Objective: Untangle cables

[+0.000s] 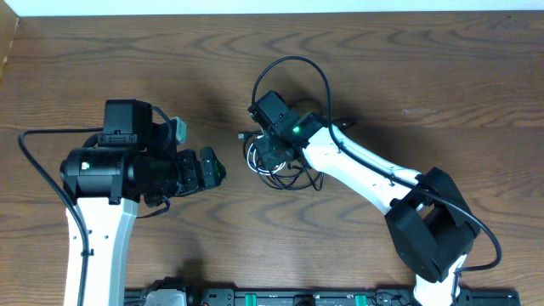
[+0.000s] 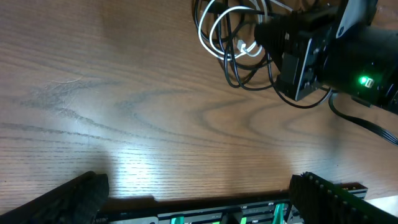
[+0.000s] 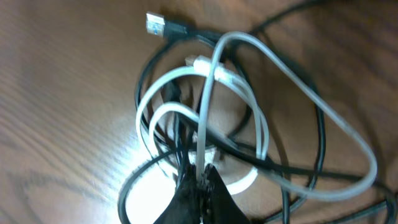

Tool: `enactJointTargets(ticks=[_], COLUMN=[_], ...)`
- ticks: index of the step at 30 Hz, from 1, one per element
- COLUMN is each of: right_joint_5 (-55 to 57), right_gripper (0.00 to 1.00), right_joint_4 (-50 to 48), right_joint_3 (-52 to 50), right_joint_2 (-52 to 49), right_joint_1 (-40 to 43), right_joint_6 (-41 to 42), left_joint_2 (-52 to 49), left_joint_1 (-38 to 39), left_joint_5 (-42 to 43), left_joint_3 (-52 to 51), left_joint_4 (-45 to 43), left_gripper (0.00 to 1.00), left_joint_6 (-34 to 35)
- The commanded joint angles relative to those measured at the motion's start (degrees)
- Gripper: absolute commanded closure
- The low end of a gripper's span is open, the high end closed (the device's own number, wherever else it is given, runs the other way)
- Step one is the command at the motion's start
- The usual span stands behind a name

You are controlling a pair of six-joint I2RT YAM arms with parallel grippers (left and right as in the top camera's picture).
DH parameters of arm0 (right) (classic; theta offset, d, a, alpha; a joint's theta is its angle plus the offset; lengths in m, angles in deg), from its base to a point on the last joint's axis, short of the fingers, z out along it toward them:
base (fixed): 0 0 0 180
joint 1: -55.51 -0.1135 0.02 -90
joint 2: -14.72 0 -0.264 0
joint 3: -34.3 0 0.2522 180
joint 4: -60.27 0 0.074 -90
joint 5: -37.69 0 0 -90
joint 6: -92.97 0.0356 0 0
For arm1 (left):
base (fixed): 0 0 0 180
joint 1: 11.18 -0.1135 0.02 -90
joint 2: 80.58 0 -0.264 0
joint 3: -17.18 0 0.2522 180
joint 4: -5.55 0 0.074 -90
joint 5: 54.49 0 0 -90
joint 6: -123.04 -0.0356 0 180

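Overhead view: the wooden bench [image 1: 442, 76] carries a small tangle of cables [image 1: 289, 179] just right of the frame's middle. The right claw [image 1: 270, 158] reaches in from the lower right and sits on the tangle's left part, hiding its own tips. The left claw [image 1: 210, 167] hangs at centre left with its jaws spread wide and nothing between them, well apart from the tangle. Left wrist view: the two fingers [image 2: 68, 199] of the left claw show only at the bottom corners, far apart, with bare wood between them. The cables lie at the top of the frame, black loops crossing a white cable [image 2: 207, 38], and the right claw's dark body pushes into them from the upper right. Right wrist view: the right claw's fingers [image 3: 186, 196] stand pressed together at bottom centre, with a white strand running in between their tips, so it grips the white cable there. Above it the white cable coils through several black loops across the middle of the frame, and a plug [image 3: 158, 24] with a metal end lies flat on the wood at upper left.
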Motion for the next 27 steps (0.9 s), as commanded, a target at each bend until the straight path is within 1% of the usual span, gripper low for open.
enactJointTargets(ticks=[1, 5, 8, 11, 14, 17, 19, 20, 24, 27], right_joint_5=[-0.26, -0.28, -0.24, -0.04, 4.44, 13.92, 21.77, 23.34, 23.02, 16.61], right_gripper=[0.99, 0.99, 0.99, 0.98, 0.98, 0.98, 0.98, 0.98, 0.98, 0.99], right_joint_4=[2.75, 8.68, 11.02, 10.82, 10.29, 12.83, 16.46, 17.88, 21.31, 21.49], right_joint_3=[4.76, 15.15, 22.51, 25.16, 25.31, 25.31, 25.22, 24.98, 23.15, 21.03], right_joint_2=[3.67, 10.32, 16.0, 20.87, 25.75, 28.37, 28.44, 28.2, 26.21, 23.82], right_joint_1=[0.0, 1.31, 1.6, 1.57, 1.57, 1.6, 1.6, 1.6, 1.6, 1.6], right_joint_6=[0.31, 0.26, 0.26, 0.26, 0.28, 0.9, 4.24, 5.55, 9.42, 9.92], left_joint_2=[-0.17, -0.17, -0.17, -0.17, -0.17, -0.17, -0.17, -0.17, -0.17, -0.17], left_joint_1=[0.22, 0.22, 0.22, 0.22, 0.22, 0.24, 0.24, 0.22, 0.22, 0.22], left_joint_5=[-0.35, -0.35, -0.35, -0.35, -0.35, -0.35, -0.35, -0.35, -0.35, -0.35], left_joint_3=[1.22, 1.22, 1.22, 1.22, 1.22, 1.22, 1.22, 1.22, 1.22, 1.22], left_joint_4=[0.17, 0.17, 0.17, 0.17, 0.17, 0.17, 0.17, 0.17, 0.17, 0.2], left_gripper=[0.02, 0.02, 0.02, 0.02, 0.02, 0.02, 0.02, 0.02, 0.02, 0.02], left_joint_6=[-0.35, -0.35, -0.35, -0.35, -0.35, -0.35, -0.35, -0.35, -0.35, -0.35])
